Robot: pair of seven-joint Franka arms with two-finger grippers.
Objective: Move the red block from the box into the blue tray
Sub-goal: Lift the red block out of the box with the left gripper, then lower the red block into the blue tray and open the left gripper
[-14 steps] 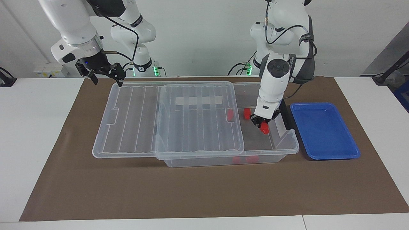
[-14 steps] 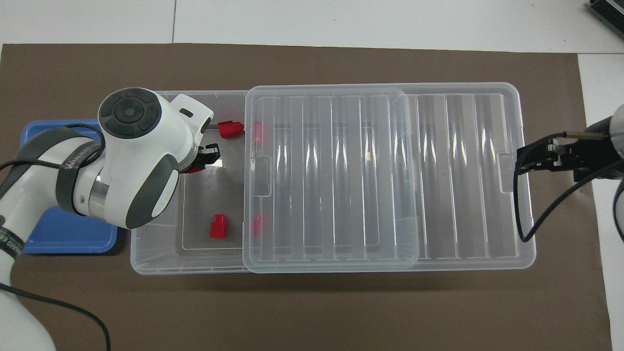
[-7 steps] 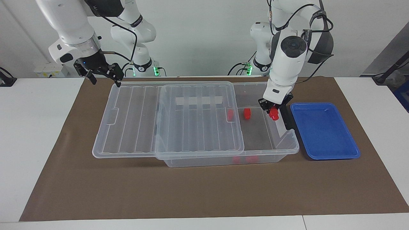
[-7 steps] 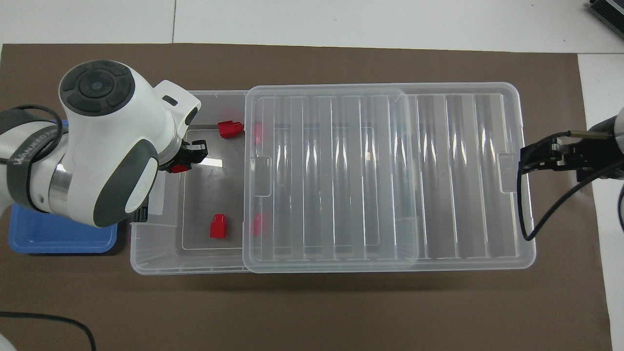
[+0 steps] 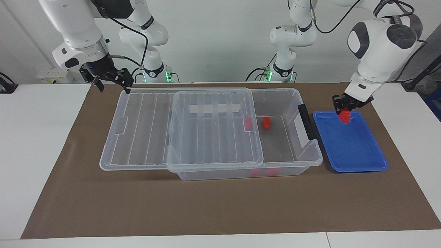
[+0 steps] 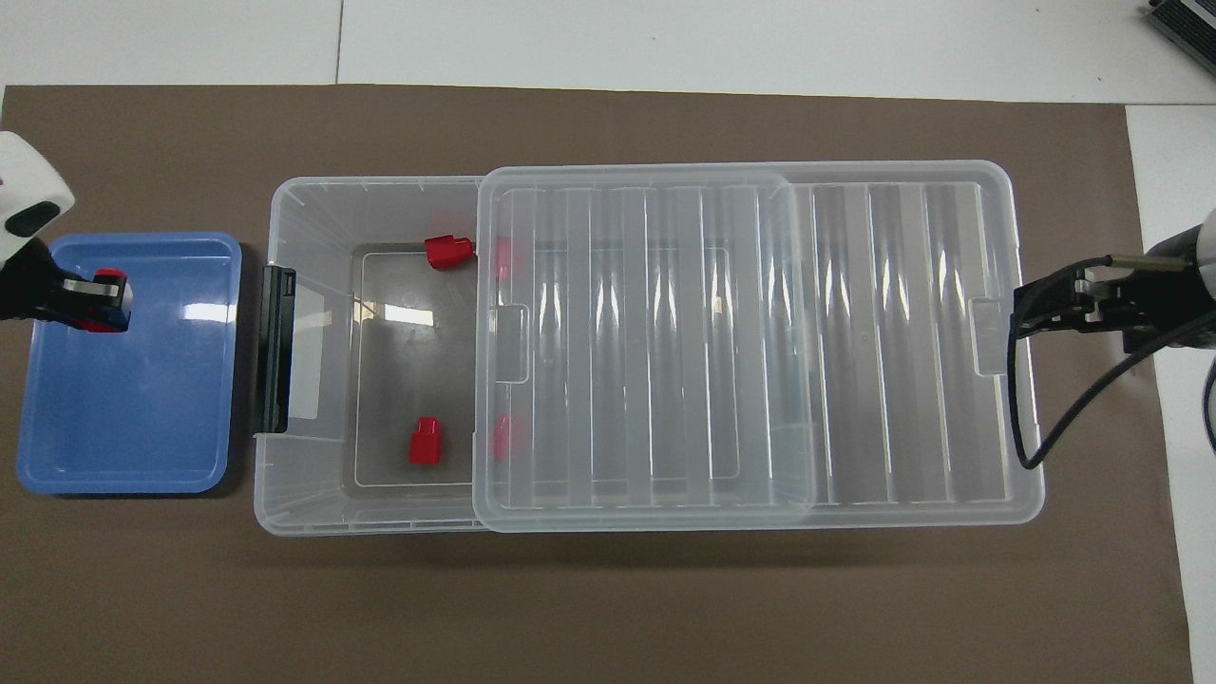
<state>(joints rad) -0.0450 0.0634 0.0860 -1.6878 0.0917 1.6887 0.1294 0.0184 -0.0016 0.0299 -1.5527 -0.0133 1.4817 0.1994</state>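
The left gripper (image 5: 345, 109) is clamped on the red block (image 5: 344, 115) and hangs over the blue tray (image 5: 358, 151), above the part of it farther from the robots; the block is up in the air, not yet resting on the tray floor, so the carry looks all but done and what is left is to lower and let go. The tray sits just beside the box (image 5: 303, 162) at the left arm's end of the table, next to the black latch handle (image 5: 306, 121), which keeps the trip from box to tray short. The ribbed lid (image 5: 193, 127) is slid toward the right arm's end, leaving the section of the box next to the tray uncovered, and that is why the blocks there can be reached from above. Two other red blocks (image 6: 425, 444) lie in that open section. The right gripper (image 5: 112, 78) waits with fingers spread wide near the middle of the lid's outer end, holding nothing.
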